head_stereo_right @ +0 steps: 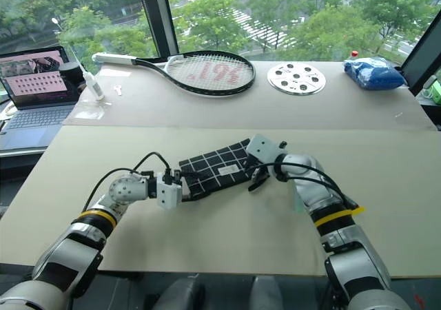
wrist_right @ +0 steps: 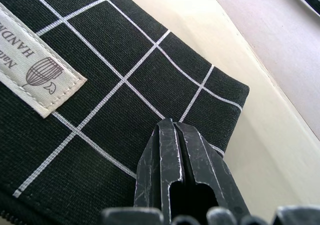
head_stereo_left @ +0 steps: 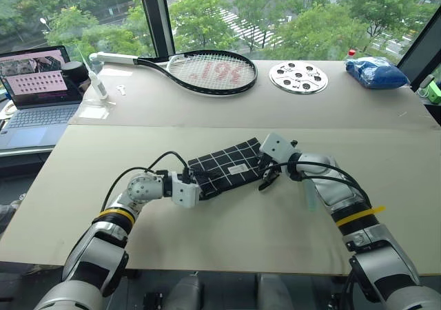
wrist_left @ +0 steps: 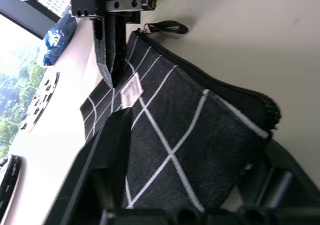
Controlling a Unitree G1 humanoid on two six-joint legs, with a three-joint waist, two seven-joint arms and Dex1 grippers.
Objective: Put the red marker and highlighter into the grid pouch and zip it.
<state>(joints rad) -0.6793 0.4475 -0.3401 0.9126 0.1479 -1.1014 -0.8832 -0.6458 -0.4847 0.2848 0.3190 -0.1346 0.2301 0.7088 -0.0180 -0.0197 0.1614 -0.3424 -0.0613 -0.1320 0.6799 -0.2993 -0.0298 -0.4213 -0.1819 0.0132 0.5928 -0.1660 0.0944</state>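
Head stereo pair: high, facing forward and down over both arms, each eye taking in the grid pouch (head_stereo_left: 224, 169) held between the two sets of jaws, the right eye's picture offset slightly sideways. Left wrist camera: very near, looking along the left gripper (wrist_left: 200, 150) whose fingers straddle one pouch end, toward the right gripper (wrist_left: 111, 65) at the far end. Right wrist camera: closest, just behind closed jaws pressed on the same pouch near its white label (wrist_right: 37, 75)

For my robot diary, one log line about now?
grid pouch: held above table | left claw: around pouch end | right claw: shut, pressing pouch
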